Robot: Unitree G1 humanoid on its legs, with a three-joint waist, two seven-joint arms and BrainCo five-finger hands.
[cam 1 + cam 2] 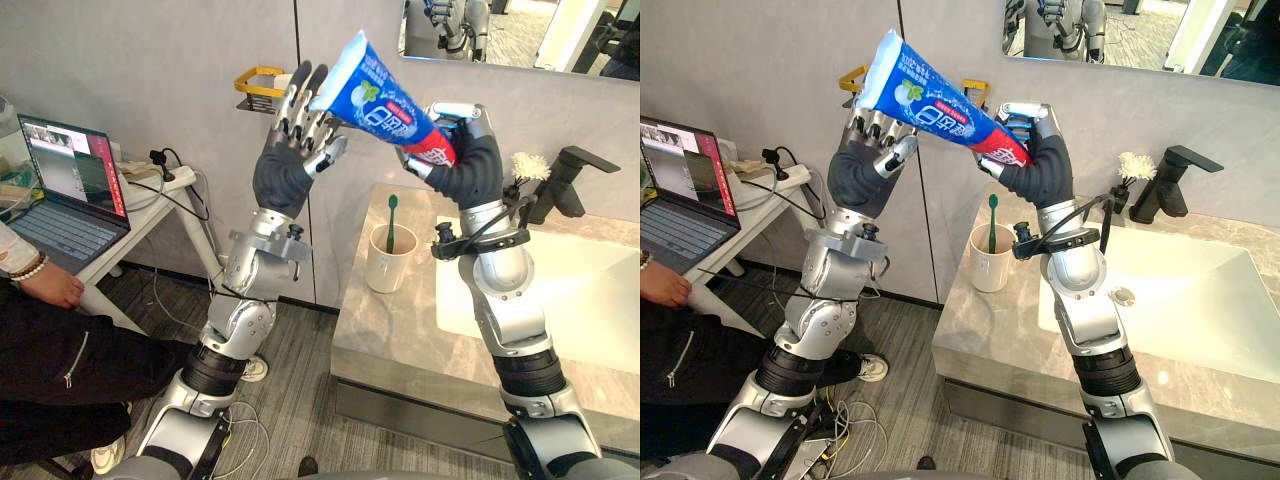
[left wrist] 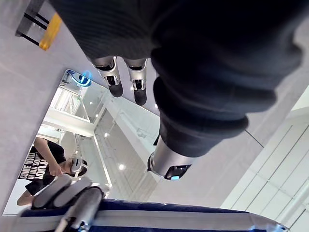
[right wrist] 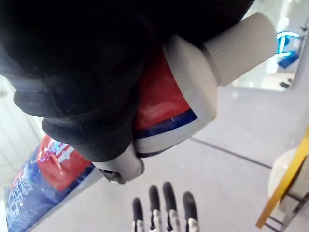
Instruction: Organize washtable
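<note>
Bright, even light fills the room; ceiling lamps glint in the mirror, and the stone counter carries a soft sheen.

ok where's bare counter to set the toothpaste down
Bare counter in front of the cup, out to the front edge, beside the sink, suits the toothpaste. Crowded at the back by the faucet and white flower.

Both arms raised, forearms near upright. Left hand on the left: fingers straight, slightly spread, pointing up, tips by the flat end of the toothpaste tube; thumb out sideways. Right hand on the right: fingers curled round the tube's cap end, clamped.
</note>
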